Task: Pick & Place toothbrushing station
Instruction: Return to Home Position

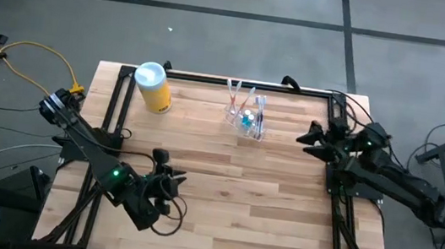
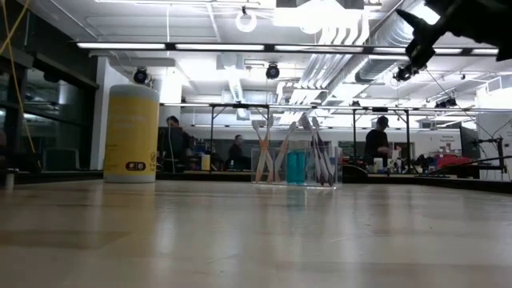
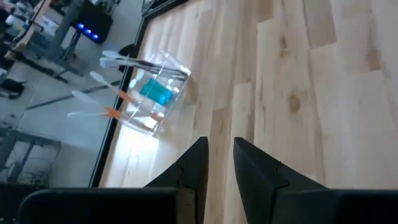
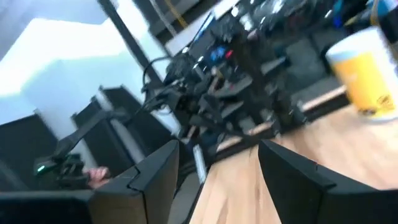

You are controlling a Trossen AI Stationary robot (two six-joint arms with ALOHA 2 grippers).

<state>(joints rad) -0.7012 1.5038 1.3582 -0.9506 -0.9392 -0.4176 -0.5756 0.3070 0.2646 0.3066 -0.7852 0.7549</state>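
Since every toothbrush you can see stands in the holder and none lies on the wood, you can judge the placing finished. What remains, by my reading, is only bringing both arms to rest.

Your pale wooden table (image 1: 238, 203), built of long glued strips with a smooth, faintly glossy face, is edged by a black metal frame. The small transparent, colourless plastic holder cup (image 1: 247, 121) stands upright at the table's far edge, and everything else is placed from it.

The left gripper (image 3: 221, 144) hangs well apart from the holder, towards the near side of the table. Its dark, wedge-shaped jaws are narrow, with a slim gap and nothing between them. The right gripper (image 4: 217, 146) is closer to the holder, out at that arm's side and raised well above the boards. Its jaws are wide and empty.

The yellow cylindrical canister with the pale blue lid (image 1: 153, 89) stands upright along the same far edge as the holder, well apart from it. Its wall looks matt and opaque.

The holder itself is thin-walled, clear and boxy with squared corners. Inside it, the slim toothbrushes (image 2: 264, 148) lean outward at different angles; some have purple handles and some are white with orange. A small teal block (image 3: 155, 93) sits low among them, and you cannot tell what it is.
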